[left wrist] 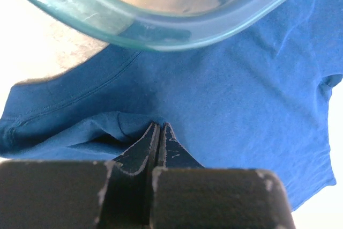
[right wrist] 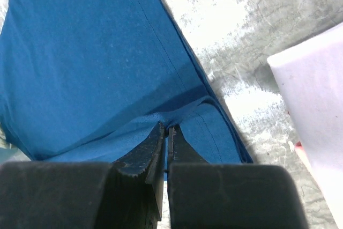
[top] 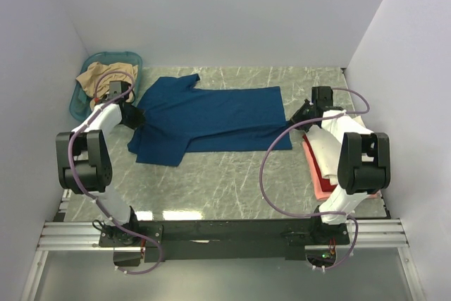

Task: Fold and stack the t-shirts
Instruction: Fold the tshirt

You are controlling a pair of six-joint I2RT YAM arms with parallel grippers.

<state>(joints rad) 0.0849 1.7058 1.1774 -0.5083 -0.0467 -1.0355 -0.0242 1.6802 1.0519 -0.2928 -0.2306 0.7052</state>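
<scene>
"Shirt (top: 211, 121) lies spread flat in the middle of the counter (top: 232, 188). Why is it pinched at both ends?"

"Left tool (left wrist: 159, 128) grips cloth at the collar end, right tool (right wrist: 165, 130) the hem near its middle, both clamped tight. That is likely to hold it taut for folding."

one t-shirt (top: 211, 119) lies spread on the table (top: 232, 181); basket (top: 113, 55) far left holds another shirt (top: 99, 75); folded stack (top: 322, 187) right.

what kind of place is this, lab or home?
Probably a lab test cell: bare white walls box in the table, two arms sit bolted to a metal frame, and a shirt lies spread out.
</scene>
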